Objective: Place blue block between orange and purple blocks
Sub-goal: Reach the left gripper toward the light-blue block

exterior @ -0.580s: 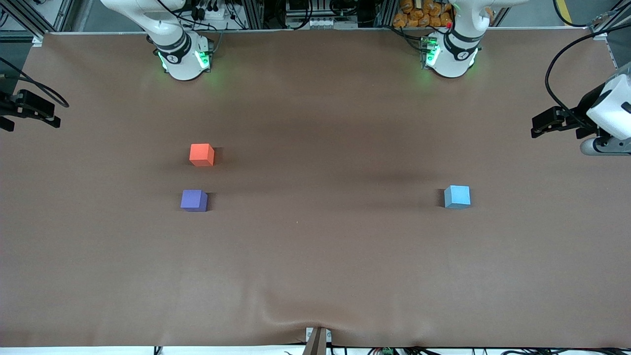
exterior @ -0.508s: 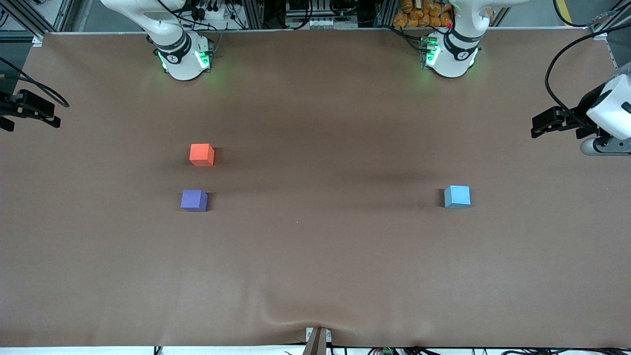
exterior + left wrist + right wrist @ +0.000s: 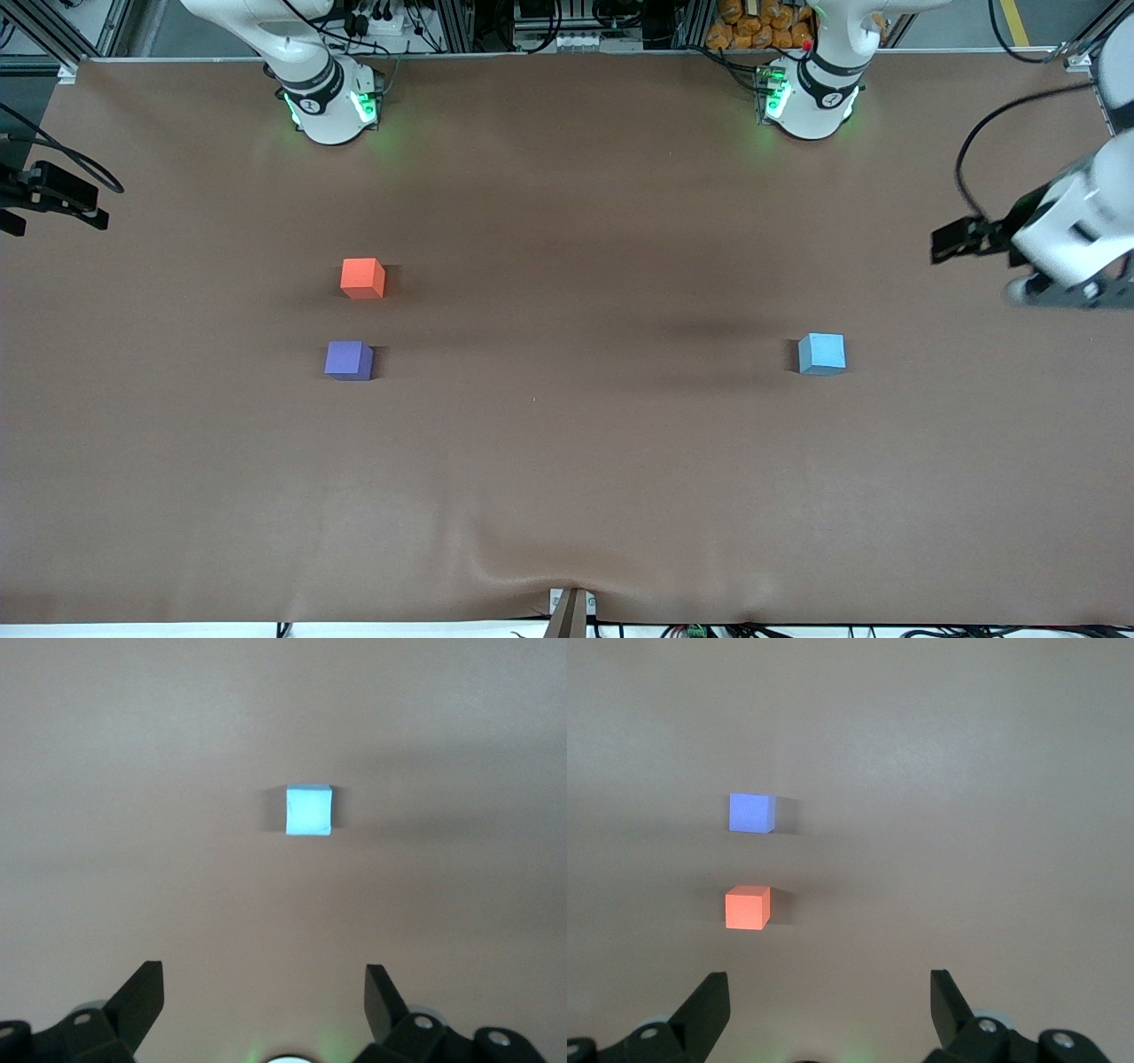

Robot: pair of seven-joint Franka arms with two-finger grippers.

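Containers: there are three loose cubes on the table, and nothing holds or encloses them.
Blue block (image 3: 821, 354): sits alone on the table toward the left arm's end, well apart from the other two cubes; in the left wrist view it (image 3: 308, 809) lies out in front of the fingertips, touching nothing.
Orange block (image 3: 362, 277): stands toward the right arm's end, flat on the table and square to it.
Purple block (image 3: 348, 360): just nearer the front camera than the orange block, with a bare gap of table between the two; both appear in the right wrist view, purple (image 3: 751, 812) and orange (image 3: 747, 907).
Left gripper (image 3: 952, 241): in the air over the table's edge at the left arm's end; the wrist view shows its fingers (image 3: 142, 994) spread wide with nothing between them.
Right gripper (image 3: 53, 199): waits over the edge at the right arm's end; its fingers (image 3: 706, 1001) stand wide apart, holding nothing.
Cut off or unclear: both wrists run out of the front view, and the left one looks smeared there.
Surface: a brown matte sheet (image 3: 567, 461) covers the table, with a small ripple at the edge nearest the front camera.
Room: metal framing, cables and orange items (image 3: 762, 22) lie along the base side, where green lights glow on both arm bases.
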